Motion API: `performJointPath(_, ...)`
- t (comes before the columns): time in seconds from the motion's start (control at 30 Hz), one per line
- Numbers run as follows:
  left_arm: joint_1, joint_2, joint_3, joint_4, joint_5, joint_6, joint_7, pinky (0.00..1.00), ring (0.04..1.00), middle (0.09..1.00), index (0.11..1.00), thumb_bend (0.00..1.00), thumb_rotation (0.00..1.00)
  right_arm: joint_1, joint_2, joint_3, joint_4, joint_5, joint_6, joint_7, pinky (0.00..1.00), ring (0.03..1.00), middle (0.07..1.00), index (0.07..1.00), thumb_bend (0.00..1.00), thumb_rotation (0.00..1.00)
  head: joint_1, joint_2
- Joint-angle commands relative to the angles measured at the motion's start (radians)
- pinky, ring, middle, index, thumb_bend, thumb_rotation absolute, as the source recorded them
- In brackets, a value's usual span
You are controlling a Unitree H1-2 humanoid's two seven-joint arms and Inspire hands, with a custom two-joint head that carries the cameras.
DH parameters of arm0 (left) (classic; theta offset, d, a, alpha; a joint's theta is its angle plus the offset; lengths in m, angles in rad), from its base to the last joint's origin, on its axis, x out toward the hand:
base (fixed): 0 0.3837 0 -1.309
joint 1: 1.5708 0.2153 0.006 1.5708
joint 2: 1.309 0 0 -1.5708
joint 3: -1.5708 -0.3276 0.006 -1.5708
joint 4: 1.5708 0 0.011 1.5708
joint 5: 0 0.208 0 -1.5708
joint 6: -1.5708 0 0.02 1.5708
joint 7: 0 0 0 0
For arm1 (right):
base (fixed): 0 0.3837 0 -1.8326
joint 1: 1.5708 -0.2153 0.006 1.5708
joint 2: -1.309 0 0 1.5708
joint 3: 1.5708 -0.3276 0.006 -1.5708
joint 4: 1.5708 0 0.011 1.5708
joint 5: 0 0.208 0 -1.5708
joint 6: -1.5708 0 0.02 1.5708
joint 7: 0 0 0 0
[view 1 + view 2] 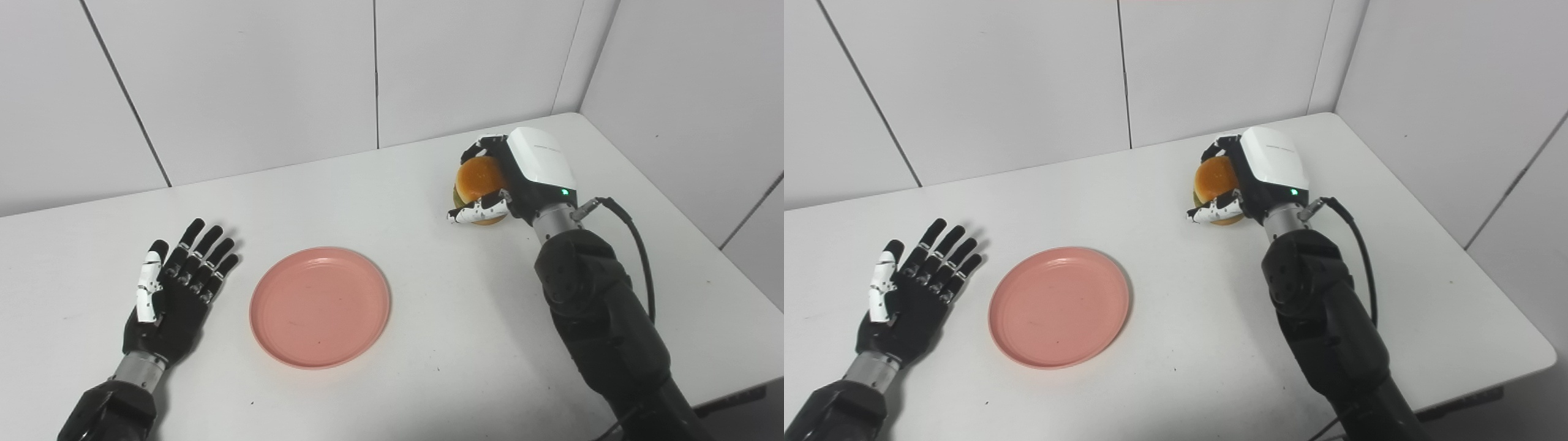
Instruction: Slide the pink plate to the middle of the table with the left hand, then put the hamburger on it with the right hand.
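The pink plate [320, 306] lies flat near the middle of the white table [392, 202], holding nothing. My left hand [174, 288] is held palm up above the table just left of the plate, fingers spread and open, not touching it. At the back right, the hamburger [479, 180] with its orange bun sits in my right hand [520, 177], whose fingers and thumb wrap around it. Whether the hamburger still touches the table I cannot tell. In the right eye view the plate [1058, 306] and hamburger [1216, 177] are well apart.
White wall panels [245, 79] close the back and right sides of the table. A black cable [637, 245] loops off my right wrist. The table's right edge [704, 233] runs diagonally beside my right arm.
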Motion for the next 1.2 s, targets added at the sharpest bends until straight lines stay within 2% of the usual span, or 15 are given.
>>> performJointPath(0.0, 0.083, -0.025, -0.033, 0.029, 0.068, 0.058, 0.067, 0.94, 0.925, 0.94, 0.944, 0.4, 1.0, -0.057, 0.017, 0.024, -0.038, -0.022, -0.005, 0.018, 0.27, 0.357, 0.421, 0.539, 0.52, 0.0, 0.038, 0.004)
performJointPath(0.23, 0.104, -0.079, -0.059, -0.048, 0.112, 0.089, 0.153, 0.93, 0.913, 0.924, 0.929, 0.41, 1.0, -0.099, 0.066, 0.1, 0.015, 0.032, -0.049, 0.025, 0.28, 0.371, 0.424, 0.538, 0.52, 0.0, 0.188, 0.022)
performJointPath(0.33, 0.108, -0.094, -0.069, -0.066, 0.127, 0.098, 0.173, 0.92, 0.908, 0.92, 0.924, 0.41, 1.0, -0.116, 0.083, 0.14, 0.033, 0.024, -0.049, 0.034, 0.27, 0.361, 0.423, 0.54, 0.52, 0.0, 0.217, 0.026)
performJointPath(0.4, 0.109, -0.106, -0.077, -0.078, 0.138, 0.102, 0.187, 0.92, 0.903, 0.915, 0.922, 0.41, 1.0, -0.128, 0.098, 0.172, 0.049, 0.021, -0.056, 0.035, 0.27, 0.354, 0.422, 0.542, 0.52, 0.0, 0.268, 0.035)
performJointPath(0.47, 0.109, -0.116, -0.086, -0.087, 0.145, 0.105, 0.193, 0.92, 0.905, 0.917, 0.927, 0.4, 1.0, -0.136, 0.108, 0.197, 0.066, 0.034, -0.071, 0.031, 0.29, 0.389, 0.432, 0.546, 0.52, 0.0, 0.303, 0.041)
performJointPath(0.6, 0.107, -0.135, -0.103, -0.102, 0.157, 0.112, 0.216, 0.92, 0.91, 0.92, 0.927, 0.39, 1.0, -0.143, 0.126, 0.223, 0.09, 0.068, -0.104, 0.022, 0.3, 0.393, 0.431, 0.54, 0.52, 0.0, 0.369, 0.055)
performJointPath(0.87, 0.103, -0.166, -0.128, -0.131, 0.193, 0.13, 0.258, 0.9, 0.895, 0.907, 0.914, 0.38, 1.0, -0.143, 0.152, 0.264, 0.104, 0.072, -0.104, 0.043, 0.28, 0.365, 0.43, 0.542, 0.52, 0.0, 0.448, 0.077)
performJointPath(1.17, 0.099, -0.184, -0.135, -0.143, 0.202, 0.139, 0.279, 0.88, 0.878, 0.885, 0.897, 0.39, 1.0, -0.129, 0.161, 0.318, 0.125, 0.055, -0.106, 0.051, 0.25, 0.349, 0.422, 0.54, 0.52, 0.0, 0.46, 0.092)
